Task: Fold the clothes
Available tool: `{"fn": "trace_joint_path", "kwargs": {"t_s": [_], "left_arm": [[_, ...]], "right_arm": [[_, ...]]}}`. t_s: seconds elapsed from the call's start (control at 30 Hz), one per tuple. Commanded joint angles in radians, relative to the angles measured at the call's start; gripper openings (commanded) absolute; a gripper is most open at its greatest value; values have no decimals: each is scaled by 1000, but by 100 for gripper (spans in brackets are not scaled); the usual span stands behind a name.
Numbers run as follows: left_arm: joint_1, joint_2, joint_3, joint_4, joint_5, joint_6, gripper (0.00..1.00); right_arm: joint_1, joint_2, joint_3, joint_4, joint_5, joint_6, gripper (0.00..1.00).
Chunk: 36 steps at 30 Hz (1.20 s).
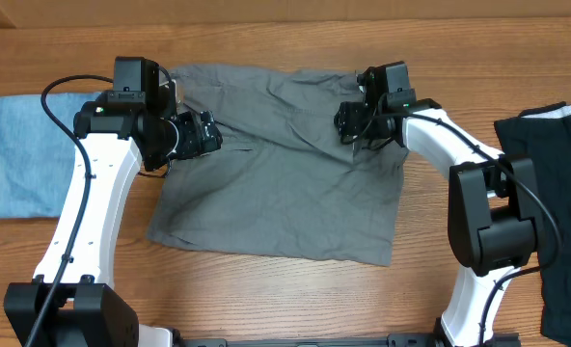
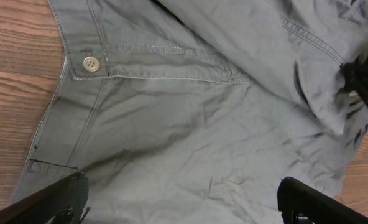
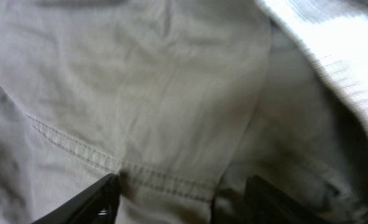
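R gripper (image 3: 183,186): fingers spread, not pressed together. Thin mid-grey wrinkly garment (image 3: 140,106) lies right under and betw. them, with a stitched seam just ahead. No pinch visible.
L gripper (image 2: 183,183): spread wide and holding nothing. It hovers over the cloth below the waistband and its small pale round button (image 2: 91,63).
Garment pos: roughly flat, centre of the brown wooden table (image 1: 285,299). R gripper sits over its far right part, L gripper at its far left edge. The far part is rumpled, with a flap doubled over betw. the 2 grippers.
Neighbours: folded light blue denim piece (image 1: 25,154) is at left, and the L arm hides the gap to it. Black garment (image 1: 556,193) is at right, apart from the grey.
Risk 1: snag on retreat. R fingertips sit low in loose folds, so thin cloth could catch a finger and drag the doubled flap open.
Risk 2: single-layer grab. Where the flap is doubled, a shallow pinch may take only 1 of 2 layers, and the rest slides out.
Risk 3: skewed fold. If the 2 grippers take hold at uneven spots, the edges won't line up.
Risk 4: wrinkles locked in. Folding over the rumpled far part gives a lumpy stack.
Risk 5: L arm sweep. It passes near the denim and could nudge it.
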Motion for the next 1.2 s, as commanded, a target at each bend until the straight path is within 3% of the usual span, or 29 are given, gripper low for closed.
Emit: {"fn": "trace_joint_path", "kwargs": {"t_s": [0.0, 0.8, 1.0, 1.17], "left_arm": [[-2, 2, -5, 0, -6, 1, 100], [-2, 2, -5, 0, -6, 1, 100], [-2, 2, -5, 1, -6, 1, 100], [-2, 2, -5, 1, -6, 1, 100]], "right_arm": [[-9, -13, 36, 1, 53, 16, 72], [54, 37, 35, 32, 11, 41, 75], [42, 22, 61, 26, 11, 40, 59], [29, -27, 113, -10, 15, 40, 55]]}}
